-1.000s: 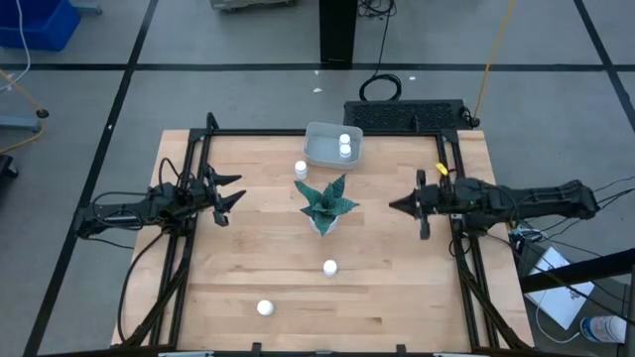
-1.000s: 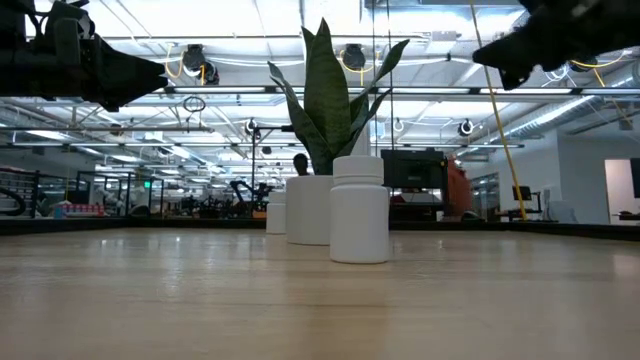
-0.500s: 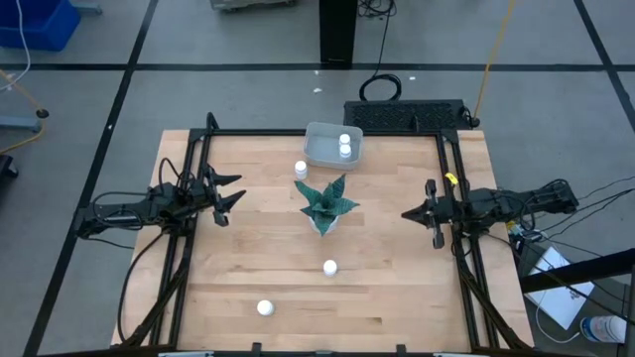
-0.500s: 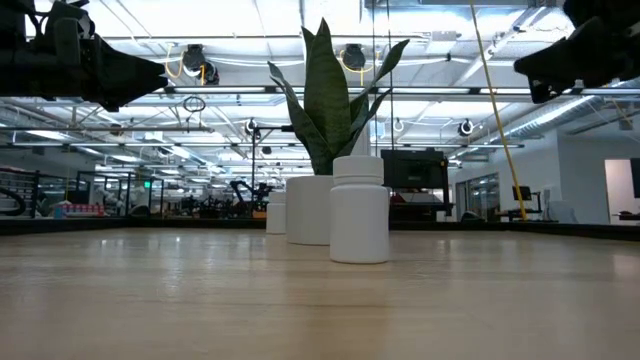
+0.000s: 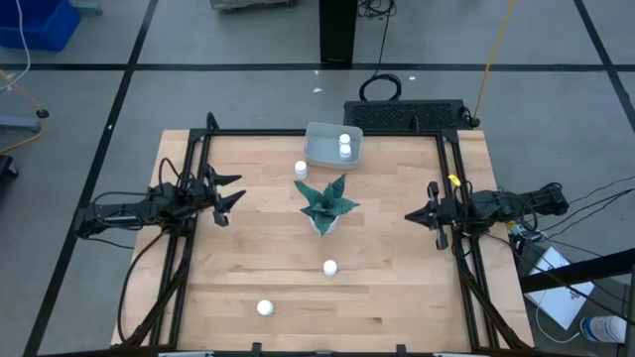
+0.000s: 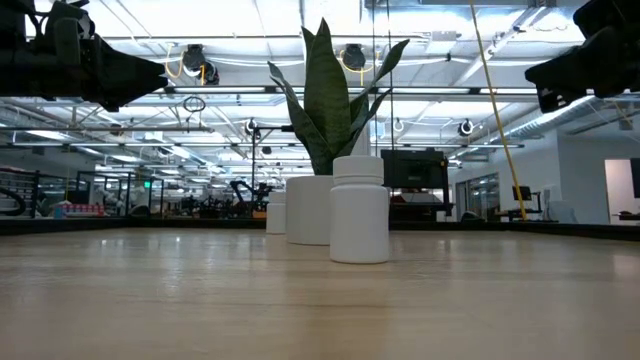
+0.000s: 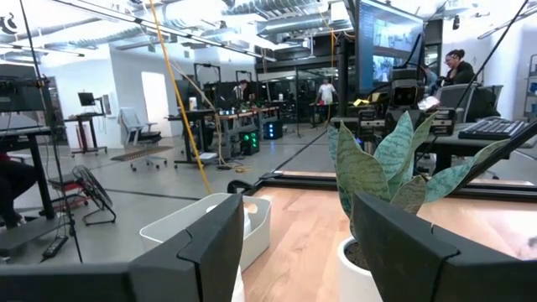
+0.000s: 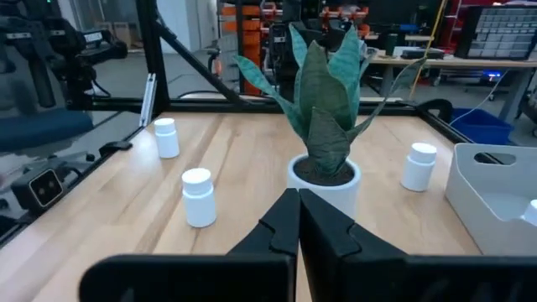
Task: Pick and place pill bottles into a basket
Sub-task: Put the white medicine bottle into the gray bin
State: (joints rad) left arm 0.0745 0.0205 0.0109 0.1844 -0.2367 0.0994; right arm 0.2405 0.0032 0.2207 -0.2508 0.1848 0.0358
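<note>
Left claw [image 5: 230, 192]: I am holding it spread and empty, hovering over the left side of the counter [image 5: 397, 297].
Right claw [image 5: 412, 214]: I am keeping it pressed together, empty, at the right edge, pointing at the plant [image 5: 324, 204].
Basket [image 5: 322, 157]: sitting at the far edge, with two bottles [image 5: 345, 145] inside.
Loose bottles: one [image 5: 301, 170] is standing just beside the basket, one [image 5: 329, 267] near the middle in front of the plant, one [image 5: 265, 308] toward the near edge.
Key relation: the middle bottle is standing upright, lying nearer my right claw, forward and inward; the near-edge one is lying closer to my left arm, I judge.
Views: the right wrist view is showing three loose bottles around the plant; the low view is showing only one clearly, and no basket.
</note>
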